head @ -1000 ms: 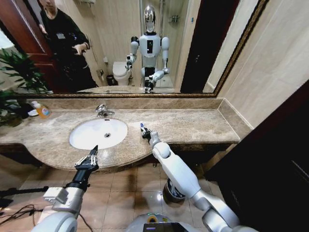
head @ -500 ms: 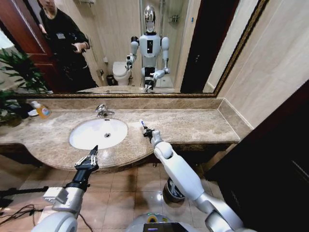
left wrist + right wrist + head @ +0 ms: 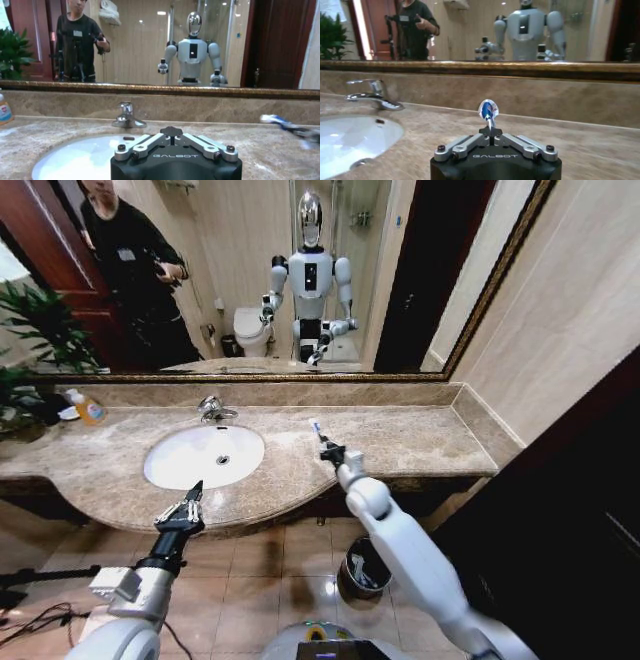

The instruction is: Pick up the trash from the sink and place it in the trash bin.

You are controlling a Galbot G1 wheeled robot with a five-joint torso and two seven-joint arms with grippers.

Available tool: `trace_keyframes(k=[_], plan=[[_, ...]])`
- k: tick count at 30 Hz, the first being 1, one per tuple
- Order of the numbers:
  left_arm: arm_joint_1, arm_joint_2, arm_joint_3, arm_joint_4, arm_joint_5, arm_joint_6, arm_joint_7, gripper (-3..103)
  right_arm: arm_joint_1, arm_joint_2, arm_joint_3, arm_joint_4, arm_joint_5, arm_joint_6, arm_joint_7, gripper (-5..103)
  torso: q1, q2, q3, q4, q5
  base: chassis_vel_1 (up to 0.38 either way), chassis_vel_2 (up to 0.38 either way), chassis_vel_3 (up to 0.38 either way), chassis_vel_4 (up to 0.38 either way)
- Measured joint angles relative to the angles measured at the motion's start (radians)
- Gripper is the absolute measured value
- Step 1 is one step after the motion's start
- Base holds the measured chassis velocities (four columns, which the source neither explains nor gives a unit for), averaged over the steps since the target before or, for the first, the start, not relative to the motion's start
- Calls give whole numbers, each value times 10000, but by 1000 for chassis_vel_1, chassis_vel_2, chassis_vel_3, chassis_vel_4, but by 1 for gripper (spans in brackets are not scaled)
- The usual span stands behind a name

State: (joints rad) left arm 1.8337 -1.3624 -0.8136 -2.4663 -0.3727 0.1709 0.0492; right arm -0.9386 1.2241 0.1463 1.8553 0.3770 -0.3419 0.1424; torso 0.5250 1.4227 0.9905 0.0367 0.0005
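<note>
The right gripper [image 3: 326,446], jaws clenched on a piece of trash [image 3: 316,426], has risen and swung rightward above the counter; left gripper [image 3: 180,511] idle, released.

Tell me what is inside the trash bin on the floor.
The trash bin stands on the floor tiles under the counter edge. Inside, the black liner and a few pale items at the bottom show. The right arm crosses over its right edge, hiding only a little.
</note>
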Motion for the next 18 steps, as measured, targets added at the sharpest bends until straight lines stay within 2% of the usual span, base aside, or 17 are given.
trace_keyframes(k=[5, 10, 14, 16, 18], plan=[[0, 0, -1, 0, 0, 0, -6, 0, -1582, -783, 1196, 1149, 177, 392, -265, 0, 0, 1, -1, 0, -2, 0, 0, 0, 0], [0, 0, 0, 0, 0, 0, -4, 0, -2986, -1021, 1968, 1716, 176, 981, -232, 0, 0, 0, -1, 3, -2, 0, 0, 0, 0], [-1, 0, 0, 0, 0, 0, -1, 0, -3578, -1035, 2442, 1916, 175, 1156, -230, 0, 0, 0, -1, 1, -3, 0, 0, 0, 0], [-1, 0, 0, 0, 0, 0, -5, 0, -5147, -1007, 3784, 2363, 277, 1637, -439, 0, -1, 1, -1, 0, -3, 0, 0, 0, 0], [-1, 0, -1, 0, 0, 0, -5, 0, -5795, -905, 4211, 2483, 312, 1883, -584, 0, -1, 1, -1, 1, -3, 0, 0, 0, 0]])
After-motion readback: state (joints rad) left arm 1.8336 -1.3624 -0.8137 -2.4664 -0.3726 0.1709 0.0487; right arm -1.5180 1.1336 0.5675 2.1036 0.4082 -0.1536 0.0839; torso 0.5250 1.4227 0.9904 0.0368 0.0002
